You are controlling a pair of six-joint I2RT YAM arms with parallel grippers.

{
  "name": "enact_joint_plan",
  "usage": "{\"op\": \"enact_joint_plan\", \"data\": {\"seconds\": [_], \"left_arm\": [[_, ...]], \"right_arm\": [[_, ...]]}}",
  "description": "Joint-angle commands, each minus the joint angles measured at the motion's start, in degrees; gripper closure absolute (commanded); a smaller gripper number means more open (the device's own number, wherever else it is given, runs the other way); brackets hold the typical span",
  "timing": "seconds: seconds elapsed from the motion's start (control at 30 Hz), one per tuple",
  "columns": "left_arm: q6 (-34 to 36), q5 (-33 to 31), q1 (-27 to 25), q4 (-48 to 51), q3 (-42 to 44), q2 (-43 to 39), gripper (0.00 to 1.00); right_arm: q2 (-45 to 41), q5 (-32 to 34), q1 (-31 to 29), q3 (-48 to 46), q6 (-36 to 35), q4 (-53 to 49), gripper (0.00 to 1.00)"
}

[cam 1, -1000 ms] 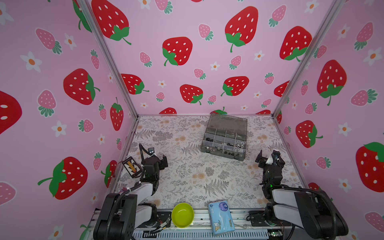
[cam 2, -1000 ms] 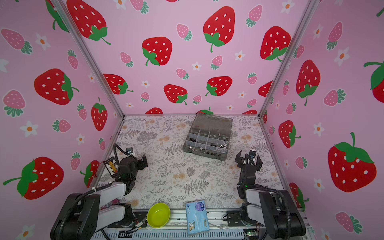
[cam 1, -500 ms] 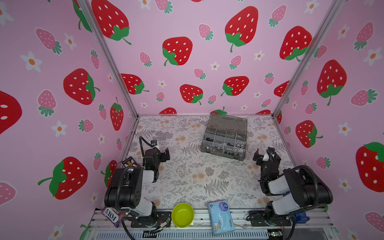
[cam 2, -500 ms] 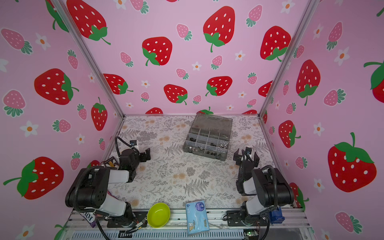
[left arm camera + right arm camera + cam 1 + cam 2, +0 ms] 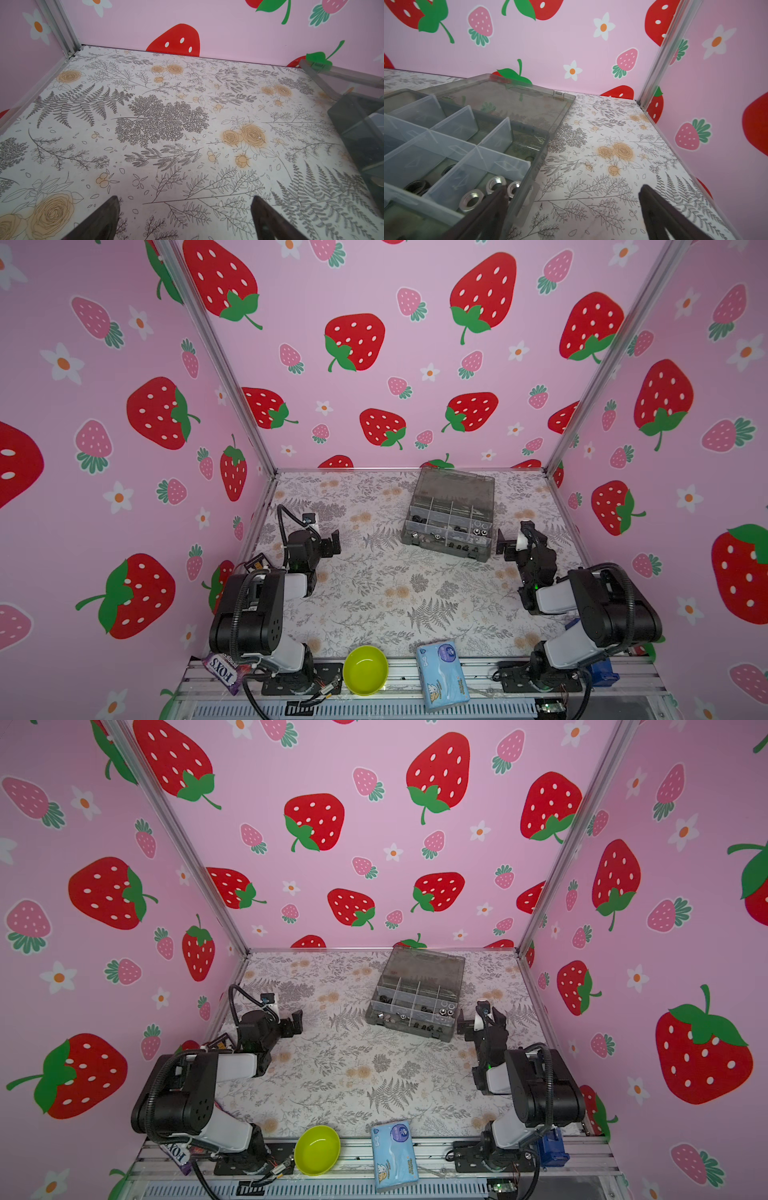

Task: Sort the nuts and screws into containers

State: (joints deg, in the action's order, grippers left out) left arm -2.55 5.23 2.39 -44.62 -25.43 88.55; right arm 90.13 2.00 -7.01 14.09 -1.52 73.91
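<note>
Pink walls printed with strawberries and daisies close in a counter patterned with grey ferns and tan roses. Toward the upper right of the counter in both top views sits the smoky-grey organizer box, turned slightly askew, its lid swung open toward the back wall. Divider walls split it into small square compartments. The screws and nuts lie inside the nearer rows, dark and silver pieces mixed, with silver rings at the right end. The right wrist view shows three silver hex nuts in the corner cell and black nuts in a neighbouring one.

The left hand hangs at middle left in both top views, well apart from the box. It is spread wide, and its wrist view shows only bare counter between its fingers. The right hand is just beside the box's right front corner, likewise spread and holding nothing. In its wrist view one finger overlaps the corner cell with the silver nuts; whether it touches the box I cannot tell.

Along the bottom edge of both top views, on the metal rail, stand a lime-green bowl and a blue tissue pack. A purple FOXS packet lies at lower left.
</note>
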Motion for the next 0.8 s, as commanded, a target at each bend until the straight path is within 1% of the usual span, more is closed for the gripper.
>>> {"op": "enact_joint_plan", "data": {"seconds": [0.0, 0.03, 0.07, 0.1, 0.13, 0.2, 0.77], "left_arm": [[1.7, 1.0, 0.1, 0.4, -0.5, 0.2, 0.01], [1.7, 1.0, 0.1, 0.5, -0.5, 0.2, 0.01], [1.6, 1.0, 0.1, 0.4, -0.5, 0.2, 0.01], [1.7, 1.0, 0.1, 0.4, -0.5, 0.2, 0.01], [1.7, 0.9, 0.1, 0.4, -0.5, 0.2, 0.01], [1.7, 0.9, 0.0, 0.4, -0.5, 0.2, 0.01], [1.7, 0.9, 0.0, 0.5, -0.7, 0.4, 0.01]], "right_arm": [[-0.2, -4.3, 0.9, -0.3, -1.5, 0.1, 0.0], [-0.2, -3.9, 0.9, -0.3, -1.3, 0.1, 0.0], [-0.1, -1.9, 0.9, 0.1, -0.4, -0.5, 0.0], [0.1, 3.4, 0.9, 1.2, 1.9, -2.1, 0.0], [0.2, 6.7, 0.9, 1.5, 3.1, -2.5, 0.0], [0.1, 9.2, 0.8, 0.6, 3.8, -1.0, 0.0], [0.0, 9.3, 0.7, 0.6, 3.7, -1.0, 0.0]]}}
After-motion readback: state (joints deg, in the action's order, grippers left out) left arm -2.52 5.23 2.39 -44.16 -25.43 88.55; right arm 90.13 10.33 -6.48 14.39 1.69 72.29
